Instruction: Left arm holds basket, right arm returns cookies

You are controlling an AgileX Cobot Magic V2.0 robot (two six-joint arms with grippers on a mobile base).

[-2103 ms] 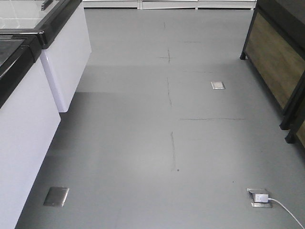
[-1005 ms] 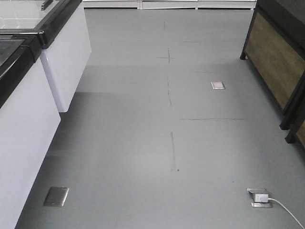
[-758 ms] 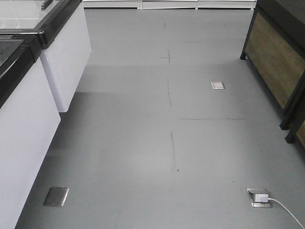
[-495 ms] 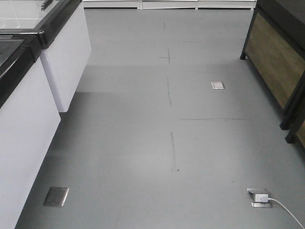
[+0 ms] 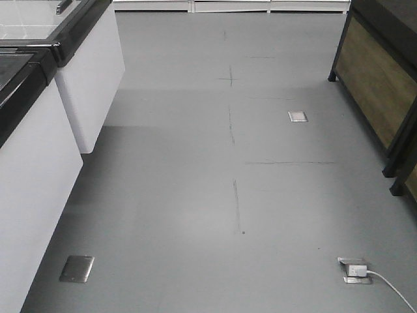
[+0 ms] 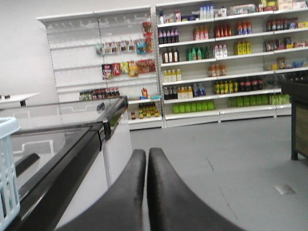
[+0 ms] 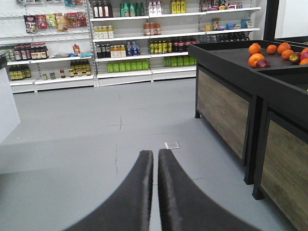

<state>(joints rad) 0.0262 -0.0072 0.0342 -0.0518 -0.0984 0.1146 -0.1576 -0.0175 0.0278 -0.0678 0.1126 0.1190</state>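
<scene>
progress looks close to nil, so treat both halves of the job as still ahead of you. your left gripper (image 6: 147,154) has its two dark fingers pressed together with only a thin seam between them and nothing caught there. the light blue basket (image 6: 6,178) shows only as a slotted sliver at the far left edge of the left wrist view, apart from the fingers and beside the black-rimmed freezer (image 6: 72,159), so it isn't held. your right gripper (image 7: 155,155) is likewise closed on itself and empty, aimed across the grey floor (image 7: 96,139) toward the drink shelves (image 7: 144,33), with the dark produce stand (image 7: 226,110) and its oranges (image 7: 255,54) at right. the cookies appear in no view, so you cannot tell where the box is. gripping the basket, fetching the box and returning it all remain.
</scene>
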